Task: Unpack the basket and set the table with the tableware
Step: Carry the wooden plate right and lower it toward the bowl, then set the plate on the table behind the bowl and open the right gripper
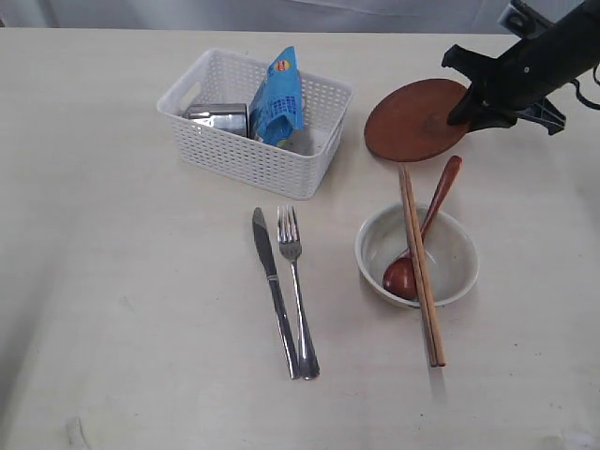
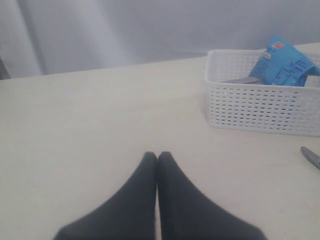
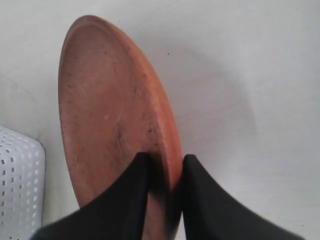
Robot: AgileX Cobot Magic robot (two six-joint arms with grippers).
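Right claw [image 3: 164, 159] pinching plate [image 3: 110, 115] by rim; left claw [image 2: 157, 156] closed, empty.

Setting: robot test bench in a lab-like room, dressed up as a dining spot.
Surface: one wide, pale cream table [image 1: 122, 300], faint wood grain, mostly bare.
Backdrop: plain grey-white curtain or wall [image 2: 125, 30] close behind the far edge, with soft vertical folds.
Machinery: black robot arm [image 1: 534, 61] reaching in over the far right corner, cable [image 1: 586, 94] looping beside it.
Props: white lattice basket [image 1: 253, 159] with a blue snack packet [image 1: 278, 103]; knife [image 1: 273, 281], fork [image 1: 298, 300], cream bowl [image 1: 459, 267] and brown plate [image 1: 412, 122] spaced out like test pieces.
Light: flat, even, soft shadows.
Verdict: lab or demo space; exact room type not determinable.
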